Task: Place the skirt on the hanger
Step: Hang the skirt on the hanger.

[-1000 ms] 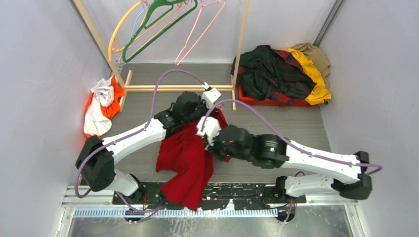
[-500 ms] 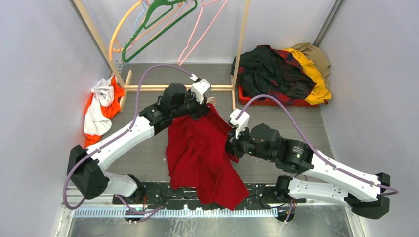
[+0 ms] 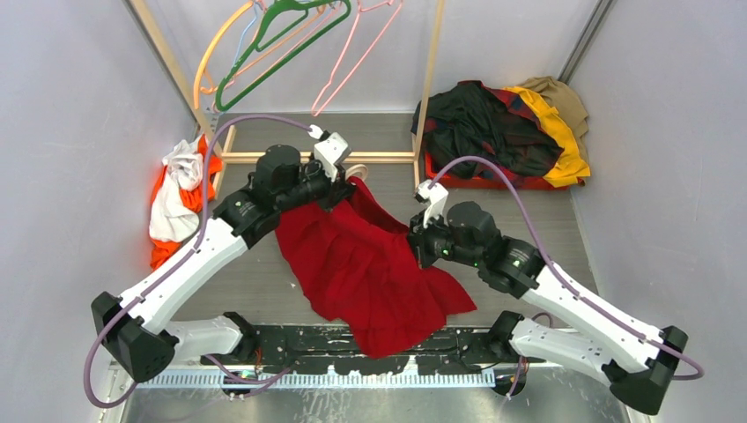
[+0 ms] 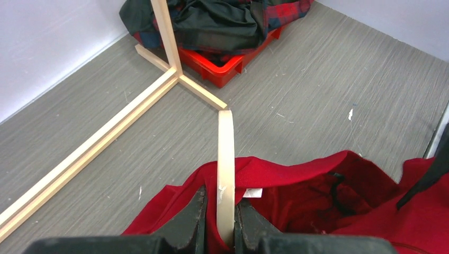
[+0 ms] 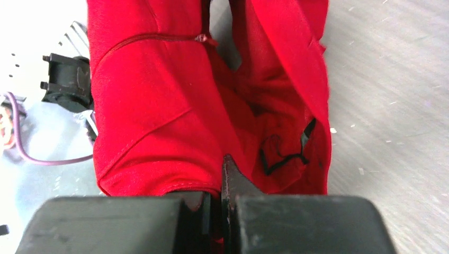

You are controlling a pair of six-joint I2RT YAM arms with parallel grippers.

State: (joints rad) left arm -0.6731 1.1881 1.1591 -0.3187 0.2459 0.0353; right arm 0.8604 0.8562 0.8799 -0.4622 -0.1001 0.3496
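Firmly, left claw (image 4: pixel 221 214) pinches the thin cream hanger (image 4: pixel 225 153) — right claw (image 5: pixel 215 197) clamps soft red skirt (image 5: pixel 153 106).

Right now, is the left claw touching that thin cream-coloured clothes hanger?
Touching. The left wrist view shows the left gripper clamped on the thin cream hanger, one finger against each side.

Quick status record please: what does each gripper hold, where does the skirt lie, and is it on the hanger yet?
left gripper: shut on hanger, cream strip upright between its fingers
right gripper: shut on skirt edge
skirt: held up off the table between the two grippers
hanger: rises out of the skirt's folds, the rest hidden
skirt on hanger: cannot tell
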